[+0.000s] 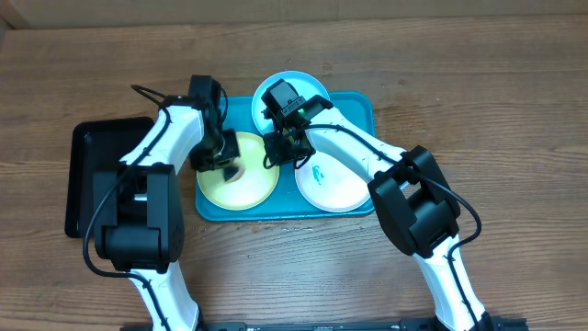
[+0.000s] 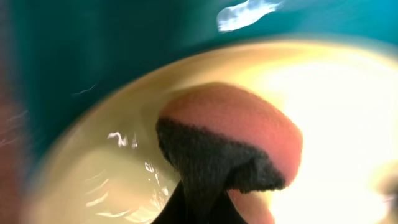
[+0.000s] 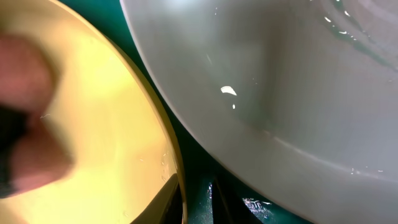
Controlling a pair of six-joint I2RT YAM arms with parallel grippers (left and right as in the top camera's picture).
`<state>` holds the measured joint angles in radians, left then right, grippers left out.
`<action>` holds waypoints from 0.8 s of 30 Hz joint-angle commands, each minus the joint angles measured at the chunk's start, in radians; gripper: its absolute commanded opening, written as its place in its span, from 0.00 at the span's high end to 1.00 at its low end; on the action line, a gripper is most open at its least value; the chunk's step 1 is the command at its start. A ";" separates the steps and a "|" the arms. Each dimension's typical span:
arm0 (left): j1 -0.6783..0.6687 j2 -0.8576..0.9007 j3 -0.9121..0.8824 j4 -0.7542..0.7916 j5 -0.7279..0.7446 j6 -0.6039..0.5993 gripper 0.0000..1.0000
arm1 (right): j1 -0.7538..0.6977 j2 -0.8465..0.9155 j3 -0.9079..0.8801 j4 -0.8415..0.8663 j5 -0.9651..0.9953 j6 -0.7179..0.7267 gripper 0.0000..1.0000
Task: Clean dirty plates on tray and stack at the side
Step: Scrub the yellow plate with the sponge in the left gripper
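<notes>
The teal tray (image 1: 360,103) holds the yellow-green plate (image 1: 248,188) at the left and the white plate (image 1: 340,188), with a green smear, at the right. The pale cyan plate (image 1: 296,83) lies over the tray's far rim. My left gripper (image 1: 225,165) is shut on a pink and black sponge (image 2: 230,137) pressed on the yellow-green plate (image 2: 336,112). My right gripper (image 1: 280,147) is part open at that plate's right rim (image 3: 106,124); its fingers (image 3: 186,205) straddle the rim next to the white plate (image 3: 280,81).
A smaller black tray (image 1: 101,175) lies on the wooden table left of the teal tray. Both arms reach in from the near side and stay apart over the tray.
</notes>
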<state>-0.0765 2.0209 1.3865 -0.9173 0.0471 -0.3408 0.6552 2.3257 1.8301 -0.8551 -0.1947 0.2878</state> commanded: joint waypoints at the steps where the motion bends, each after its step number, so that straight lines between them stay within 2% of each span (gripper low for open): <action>1: 0.027 0.019 0.063 -0.135 -0.330 -0.011 0.96 | -0.008 -0.004 -0.025 -0.006 0.038 -0.003 0.82; 4: 0.027 0.019 0.169 -0.264 -0.286 -0.011 0.96 | -0.008 -0.004 -0.025 -0.002 0.038 -0.003 0.82; 6: 0.027 0.019 0.224 -0.310 -0.165 0.000 0.96 | -0.008 -0.004 -0.025 0.002 0.038 -0.003 0.82; 10: 0.027 0.019 0.251 -0.266 0.160 0.138 0.96 | -0.008 -0.004 -0.025 0.002 0.038 -0.003 0.82; 14: 0.010 0.019 0.183 -0.226 0.311 0.164 0.96 | -0.008 -0.004 -0.025 0.002 0.038 -0.003 0.82; 20: -0.028 0.019 0.006 -0.135 0.304 0.163 0.96 | -0.008 -0.004 -0.025 0.002 0.038 -0.003 0.82; 24: -0.029 0.019 -0.055 -0.090 0.158 0.161 0.96 | -0.008 -0.004 -0.025 0.002 0.038 -0.003 0.82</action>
<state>-0.1055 2.0361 1.3701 -1.0191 0.3031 -0.2016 0.6552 2.3253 1.8301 -0.8497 -0.1932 0.2874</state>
